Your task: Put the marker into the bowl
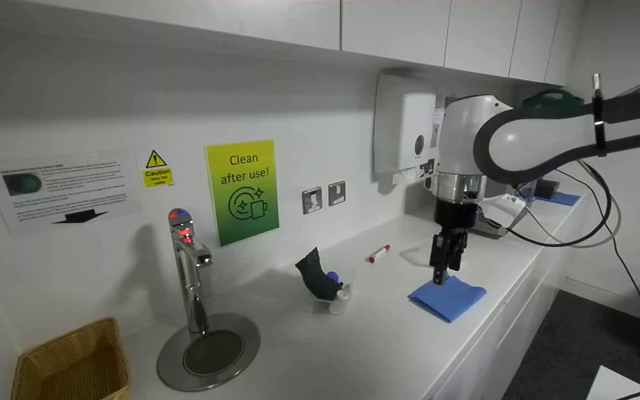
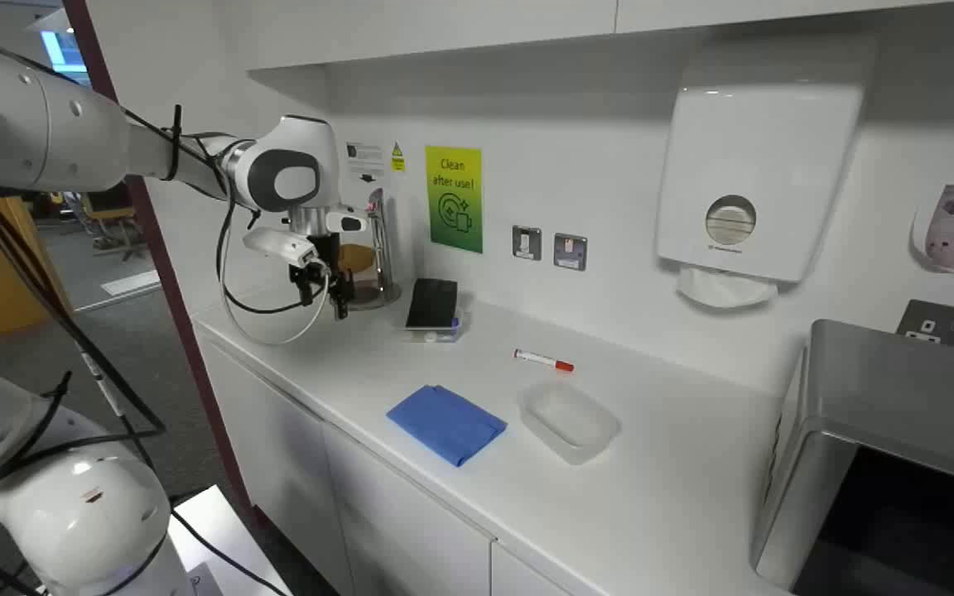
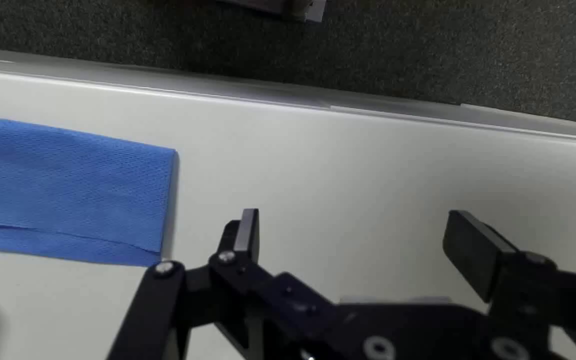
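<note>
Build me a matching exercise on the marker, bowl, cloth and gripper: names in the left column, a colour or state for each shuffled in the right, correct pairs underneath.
Left column:
1. Marker
2. Bowl
3. Cloth
4. Gripper

Right column:
A. Blue and folded
B. White and red
C. Open, holding nothing
D. Translucent

Right pairs: 1-B, 2-D, 3-A, 4-C

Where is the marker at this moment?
The marker lies on the white counter, just right of centre in both exterior views, beside the clear bowl but closer to the back wall. The wrist view does not show it.
</note>
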`<state>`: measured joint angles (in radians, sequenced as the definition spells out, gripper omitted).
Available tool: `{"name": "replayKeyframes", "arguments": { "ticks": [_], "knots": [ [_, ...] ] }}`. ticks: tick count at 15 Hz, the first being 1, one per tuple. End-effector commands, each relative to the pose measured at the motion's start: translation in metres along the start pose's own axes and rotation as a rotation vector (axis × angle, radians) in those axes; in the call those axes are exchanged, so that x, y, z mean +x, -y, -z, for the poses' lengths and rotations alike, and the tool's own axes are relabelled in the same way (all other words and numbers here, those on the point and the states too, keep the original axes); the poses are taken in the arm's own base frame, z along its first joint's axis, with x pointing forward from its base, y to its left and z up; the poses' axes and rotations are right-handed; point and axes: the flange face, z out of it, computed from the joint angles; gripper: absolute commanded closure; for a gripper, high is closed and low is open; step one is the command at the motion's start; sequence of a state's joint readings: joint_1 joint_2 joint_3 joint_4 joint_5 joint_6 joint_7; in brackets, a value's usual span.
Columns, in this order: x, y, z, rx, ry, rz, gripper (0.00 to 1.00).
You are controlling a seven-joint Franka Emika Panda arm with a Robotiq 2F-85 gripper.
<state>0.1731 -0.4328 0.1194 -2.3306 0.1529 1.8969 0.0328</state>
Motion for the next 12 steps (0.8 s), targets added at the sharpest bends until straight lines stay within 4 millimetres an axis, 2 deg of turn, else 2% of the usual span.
{"name": "replayKeyframes", "arguments": {
  "ticks": [1,5,8,12],
  "knots": [
    [0.0,0.0,0.0,0.0,0.002,0.0,0.0],
    [0.001,0.0,0.0,0.001,-0.002,-0.009,0.0],
    [0.01,-0.014,-0.003,0.034,-0.011,-0.197,0.0],
    [0.021,-0.043,-0.012,0.06,0.022,-0.412,0.0]
  ]
}}
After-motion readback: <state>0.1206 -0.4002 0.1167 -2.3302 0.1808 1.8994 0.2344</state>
